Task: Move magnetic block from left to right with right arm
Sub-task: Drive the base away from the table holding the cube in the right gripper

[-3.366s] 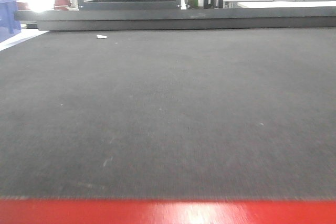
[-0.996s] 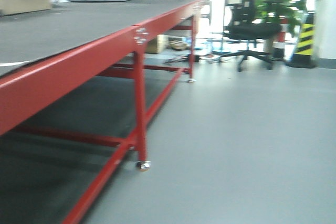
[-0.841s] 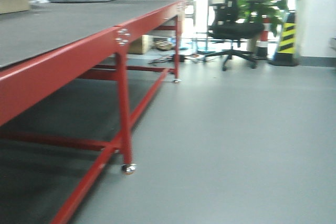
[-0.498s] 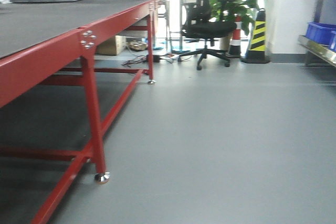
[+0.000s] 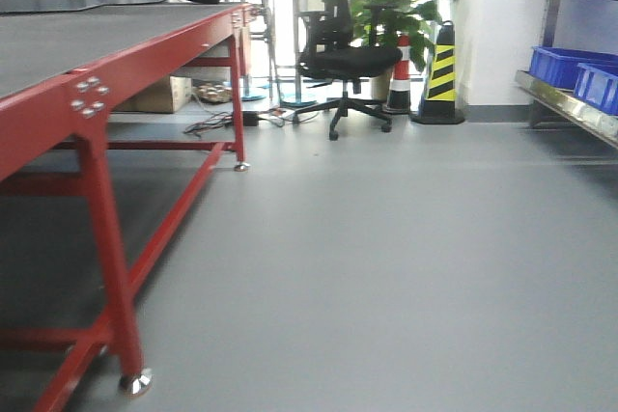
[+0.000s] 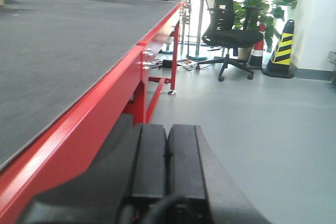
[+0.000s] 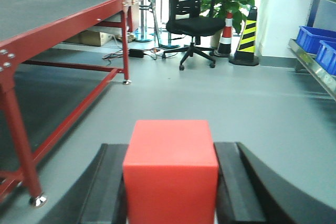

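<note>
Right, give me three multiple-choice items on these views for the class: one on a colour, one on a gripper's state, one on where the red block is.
1. The table has a frame that is: A blue; B red; C yellow.
2. The left gripper is: A wide open; B shut and empty; C shut on a cube.
3. The magnetic block is: A on the table; B in the left gripper; C between the fingers of the right gripper.
Key: 1 B, the rail and legs are red. 2 B, its fingers meet with nothing between them. 3 C, the right wrist view shows the block clamped between the two black fingers.
</note>
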